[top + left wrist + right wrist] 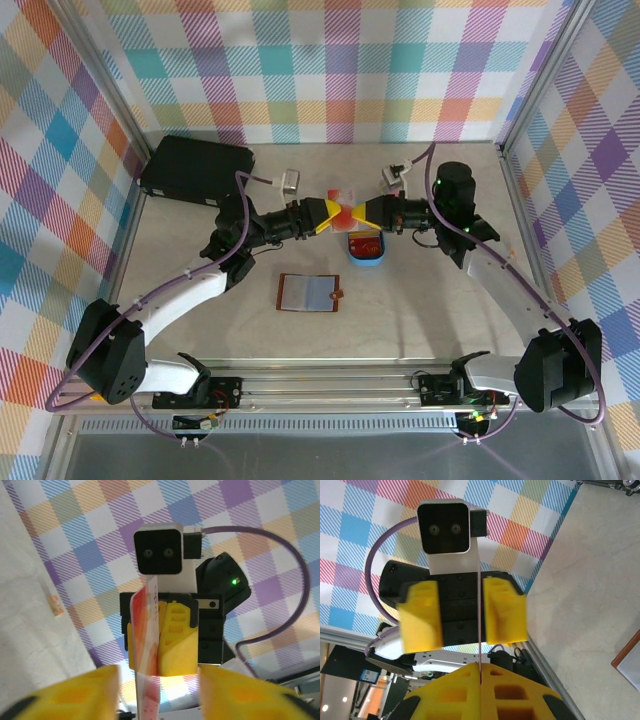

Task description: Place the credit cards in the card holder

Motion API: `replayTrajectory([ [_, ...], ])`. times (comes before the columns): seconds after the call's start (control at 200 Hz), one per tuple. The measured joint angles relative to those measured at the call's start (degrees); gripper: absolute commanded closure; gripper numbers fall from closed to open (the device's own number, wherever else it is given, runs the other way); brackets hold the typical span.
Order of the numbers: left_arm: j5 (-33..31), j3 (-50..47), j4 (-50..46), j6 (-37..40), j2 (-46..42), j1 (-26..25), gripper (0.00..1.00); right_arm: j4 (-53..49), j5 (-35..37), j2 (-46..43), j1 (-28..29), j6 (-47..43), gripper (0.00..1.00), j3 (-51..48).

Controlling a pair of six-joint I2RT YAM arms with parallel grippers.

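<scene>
Top external: we see the white-and-orange plastic credit card (343, 197) in mid-air, pinched by the closed right gripper (358, 214). The left gripper (333, 215) faces it, jaws parted around the card. The open brown leather card holder (308, 293) lies on the pale table (450, 320) nearer the arm bases.

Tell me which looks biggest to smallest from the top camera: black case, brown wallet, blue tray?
1. black case
2. card holder, lying open
3. blue tray, smallest, though it is partly covered, so that is less sure
</scene>
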Motion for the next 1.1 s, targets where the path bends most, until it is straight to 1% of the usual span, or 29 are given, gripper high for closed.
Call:
replayTrajectory([
  [0.035, 0.2, 0.4, -1.8, 1.4, -0.2, 0.0, 0.35, -1.5, -0.1, 0.1, 0.0, -1.7, 1.00, 0.4],
  [0.11, 0.6, 1.1, -6.6, 4.2, -1.4, 0.3, 0.32, -5.3, -0.2, 0.1, 0.0, -6.5, 1.00, 1.3],
  [0.255, 1.6, 1.4, -14.5, 9.2, -5.4, 2.3, 0.31, -12.2, -0.7, 0.1, 0.0, -15.3, 1.00, 3.2],
  [0.455, 3.5, 1.8, -20.9, 14.3, -8.2, 6.3, 0.35, -18.4, -1.7, 0.7, 0.0, -24.4, 1.00, 4.0],
  [0.675, 6.3, 2.4, -26.7, 19.4, -8.2, 7.3, 0.39, -23.3, -2.1, 0.7, 0.0, -32.0, 1.00, 4.0],
  [0.77, 7.4, 2.9, -27.7, 21.1, -8.2, 7.3, 0.41, -24.9, -2.2, 0.7, 0.0, -34.5, 1.00, 4.0],
  [0.885, 8.9, 3.0, -27.7, 21.2, -8.0, 7.3, 0.44, -26.1, -2.3, 0.7, 0.0, -36.2, 1.00, 4.0],
  [1.1, 10.3, 3.0, -23.6, 19.3, -6.5, 7.3, 0.49, -26.2, -2.9, 0.7, 0.0, -37.4, 1.00, 4.0],
])
